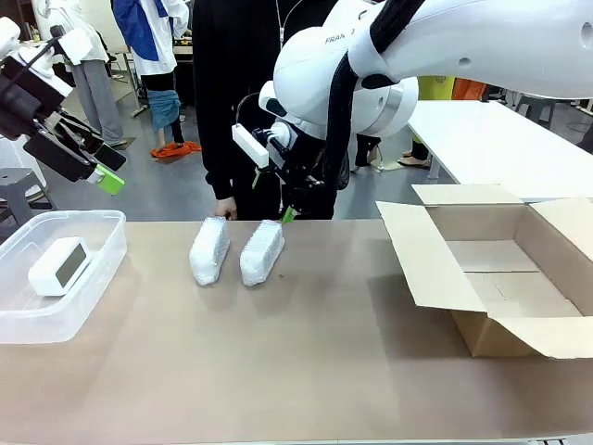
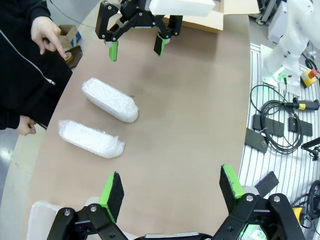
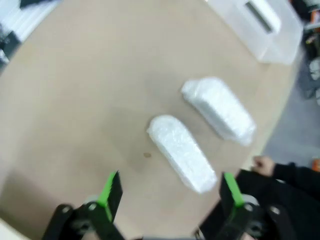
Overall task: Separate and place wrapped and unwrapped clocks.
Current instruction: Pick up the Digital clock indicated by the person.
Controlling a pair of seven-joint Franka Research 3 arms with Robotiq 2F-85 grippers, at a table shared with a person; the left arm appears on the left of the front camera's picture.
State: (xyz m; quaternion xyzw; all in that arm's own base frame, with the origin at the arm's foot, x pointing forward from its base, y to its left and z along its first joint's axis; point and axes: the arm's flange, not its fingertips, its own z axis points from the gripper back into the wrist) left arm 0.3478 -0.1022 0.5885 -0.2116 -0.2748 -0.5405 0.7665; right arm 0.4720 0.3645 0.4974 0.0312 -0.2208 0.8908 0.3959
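Clocks sit in two spots on the matte brown table (image 1: 324, 371). At the far left of the front view, the bare clock (image 1: 58, 266) lies inside a clear plastic bin (image 1: 104, 234) with rounded corners. It is a smooth white rounded rectangle with a dark grey-green screen facing up. In the upper left corner above the bin, the left gripper (image 2: 171, 185) hangs in the air. Its black fingers with green pads are spread wide and empty, touching nothing.

Left of centre lie two oblong bundles in white bubble wrap, lumpy and slightly glossy. The left bundle (image 1: 209, 250) and the right bundle (image 1: 262, 251) rest side by side, near each other but apart, with their long sides running away from the camera. A person's hand (image 1: 225, 206) hangs at the table's far edge just behind them.

The right gripper (image 3: 170, 187) hovers near the far end of the right bundle without contact — its jaws are also wide and hold nothing.

At the right stands an open cardboard box (image 1: 435, 269) — plain brown, with its flaps folded outward.
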